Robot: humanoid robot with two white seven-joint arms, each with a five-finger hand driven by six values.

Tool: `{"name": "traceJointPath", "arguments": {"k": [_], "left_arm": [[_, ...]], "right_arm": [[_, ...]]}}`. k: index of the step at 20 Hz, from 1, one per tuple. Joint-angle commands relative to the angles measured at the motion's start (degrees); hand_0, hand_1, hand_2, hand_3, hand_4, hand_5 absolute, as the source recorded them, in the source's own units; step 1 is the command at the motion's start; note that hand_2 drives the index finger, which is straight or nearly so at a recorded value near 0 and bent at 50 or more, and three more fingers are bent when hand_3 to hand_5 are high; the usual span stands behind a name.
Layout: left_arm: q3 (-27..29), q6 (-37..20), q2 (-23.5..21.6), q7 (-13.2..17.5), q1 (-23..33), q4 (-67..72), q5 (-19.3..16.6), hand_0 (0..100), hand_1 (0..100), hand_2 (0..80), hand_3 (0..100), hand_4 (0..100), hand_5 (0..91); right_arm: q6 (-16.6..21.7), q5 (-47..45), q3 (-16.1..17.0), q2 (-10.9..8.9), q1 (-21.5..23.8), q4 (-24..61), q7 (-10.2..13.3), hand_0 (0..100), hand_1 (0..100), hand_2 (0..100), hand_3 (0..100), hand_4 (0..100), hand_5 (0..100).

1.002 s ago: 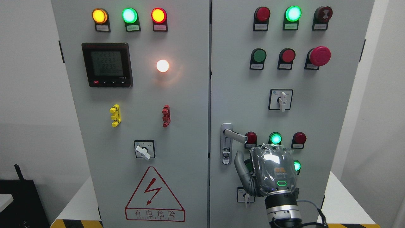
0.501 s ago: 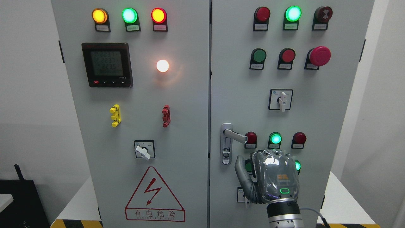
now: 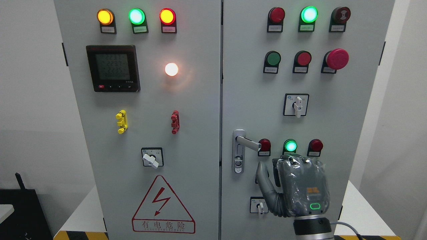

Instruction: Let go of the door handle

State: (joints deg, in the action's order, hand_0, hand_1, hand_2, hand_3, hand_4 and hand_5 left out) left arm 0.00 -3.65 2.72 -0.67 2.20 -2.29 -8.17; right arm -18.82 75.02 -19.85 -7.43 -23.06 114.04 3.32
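1. Background: white wall behind a grey two-door control cabinet point(image 3: 186, 133), standing on a white surface with a hazard-striped edge point(image 3: 80, 235) at the bottom.
2. Only the right hand point(image 3: 297, 186) is in view, arm entering from the bottom edge right of centre. It is seen from the back and wrapped in clear film. The left hand is not visible.
3. Hand state: the thumb point(image 3: 263, 178) sticks out up-left, the other fingers are curled over toward the panel. It grips nothing. Finger spread is hard to judge from behind.
4. The door handle point(image 3: 248, 142) is on the right door, up and to the left of the hand, clear of the thumb tip with a visible gap. The lever's long axis runs roughly horizontal, tilting slightly down toward the hand side. Its backplate point(image 3: 238, 151) runs vertically, with the lock below the lever.
5. Key relation: the handle's free end sits just above-left of the thumb, not touching. My read is that the release is effectively done, leaving only a retreat down and right, away from the door.
6. Watch: a row of three indicator lamps, red point(image 3: 264, 145), lit green point(image 3: 290, 146) and red point(image 3: 315, 145), sits directly above the knuckles. A small selector switch point(image 3: 259, 206) sits just left of the wrist. Pull straight back to avoid bumping either.
7. Containers: none open. Both cabinet doors look shut, so the contents are not visible.
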Motion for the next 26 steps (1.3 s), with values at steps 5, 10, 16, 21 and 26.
{"name": "traceJointPath", "arguments": {"k": [5, 10, 16, 21, 26], "left_arm": [[-1.40, 0.13, 0.00, -0.03, 0.00, 0.00, 0.09, 12, 39, 0.0, 0, 0, 0.0], [-1.40, 0.04, 0.00, -0.03, 0.00, 0.00, 0.00, 12, 39, 0.0, 0, 0, 0.0], [-1.40, 0.13, 0.00, -0.03, 0.00, 0.00, 0.00, 12, 39, 0.0, 0, 0, 0.0], [-1.40, 0.13, 0.00, -0.03, 0.00, 0.00, 0.00, 12, 39, 0.0, 0, 0, 0.0], [-1.40, 0.04, 0.00, -0.03, 0.00, 0.00, 0.00, 12, 39, 0.0, 0, 0, 0.0]], "right_arm": [[-0.16, -8.04, -4.75, -12.96, -3.30, 3.39, 4.14, 60, 0, 82, 100, 90, 96], [-0.42, -8.74, -8.71, -13.75, -3.49, 4.09, 5.21, 58, 0, 78, 100, 90, 96], [-0.60, -11.90, -13.19, -18.92, -3.57, 5.49, 8.10, 57, 1, 76, 100, 90, 97], [-0.60, -15.07, -13.90, -23.76, -5.06, 5.58, 9.69, 56, 2, 76, 100, 90, 97], [-4.36, -16.92, -18.02, -24.04, -8.05, 5.58, 10.39, 55, 7, 68, 100, 90, 97]]}}
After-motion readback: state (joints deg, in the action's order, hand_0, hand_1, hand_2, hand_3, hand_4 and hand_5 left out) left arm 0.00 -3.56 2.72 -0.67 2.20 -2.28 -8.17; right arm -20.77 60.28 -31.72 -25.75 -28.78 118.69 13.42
